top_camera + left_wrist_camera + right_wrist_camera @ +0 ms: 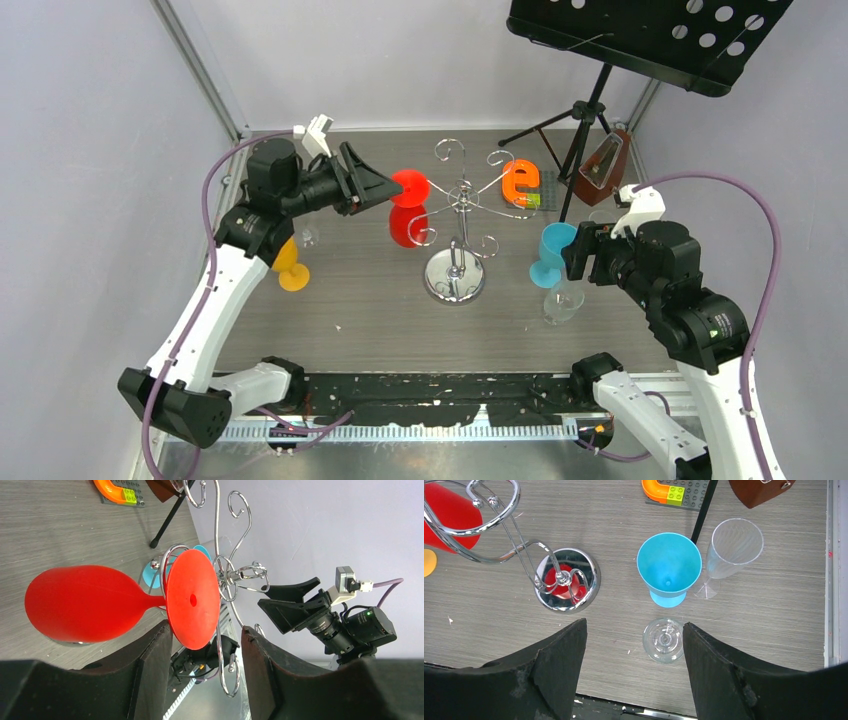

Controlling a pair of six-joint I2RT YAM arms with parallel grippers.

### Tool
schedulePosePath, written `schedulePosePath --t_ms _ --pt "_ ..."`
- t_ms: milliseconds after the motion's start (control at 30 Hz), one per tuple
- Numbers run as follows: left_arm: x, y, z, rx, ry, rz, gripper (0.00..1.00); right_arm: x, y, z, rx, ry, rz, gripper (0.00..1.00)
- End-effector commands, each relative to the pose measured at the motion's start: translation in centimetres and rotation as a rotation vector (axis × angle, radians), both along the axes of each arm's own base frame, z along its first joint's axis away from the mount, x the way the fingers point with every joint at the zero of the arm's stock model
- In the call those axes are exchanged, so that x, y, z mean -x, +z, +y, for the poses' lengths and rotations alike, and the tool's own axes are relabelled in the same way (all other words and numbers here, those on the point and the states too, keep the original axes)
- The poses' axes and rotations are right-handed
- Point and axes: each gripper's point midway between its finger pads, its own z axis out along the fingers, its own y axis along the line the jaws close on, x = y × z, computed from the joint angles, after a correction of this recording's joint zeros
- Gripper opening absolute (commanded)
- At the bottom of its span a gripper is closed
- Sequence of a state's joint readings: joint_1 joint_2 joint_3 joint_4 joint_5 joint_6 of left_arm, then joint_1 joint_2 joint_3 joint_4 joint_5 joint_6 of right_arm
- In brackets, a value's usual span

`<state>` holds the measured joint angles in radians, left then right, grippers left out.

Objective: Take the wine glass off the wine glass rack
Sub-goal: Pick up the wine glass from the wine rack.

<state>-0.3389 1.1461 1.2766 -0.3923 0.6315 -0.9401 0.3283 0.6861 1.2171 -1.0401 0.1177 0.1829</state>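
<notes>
Left of center, the left gripper (206,632) gapes around the foot of the red wine glass (80,605) on the rack (453,277); the right gripper (634,625) is open too, empty.

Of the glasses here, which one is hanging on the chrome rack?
The red wine glass: it hangs bowl-down from an arm of the wine glass rack. The blue glass and the clear glass stand on the table.

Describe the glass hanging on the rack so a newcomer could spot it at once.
In the middle of the table stands a chrome wire rack with curled arms. On its left side, by the open fingers of the left gripper, a red wine glass hangs bowl-down by its foot. It alone hangs; the blue glass and the yellow glass stand on the table.
</notes>
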Motion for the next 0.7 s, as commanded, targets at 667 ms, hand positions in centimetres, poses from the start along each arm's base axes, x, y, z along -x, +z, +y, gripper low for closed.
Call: schedulePosePath --t_ms 667 --pt "-0.4 2.1 -0.4 0.05 -0.017 -0.062 0.37 -0.4 1.5 0.7 -0.054 0.013 -0.062 0.75"
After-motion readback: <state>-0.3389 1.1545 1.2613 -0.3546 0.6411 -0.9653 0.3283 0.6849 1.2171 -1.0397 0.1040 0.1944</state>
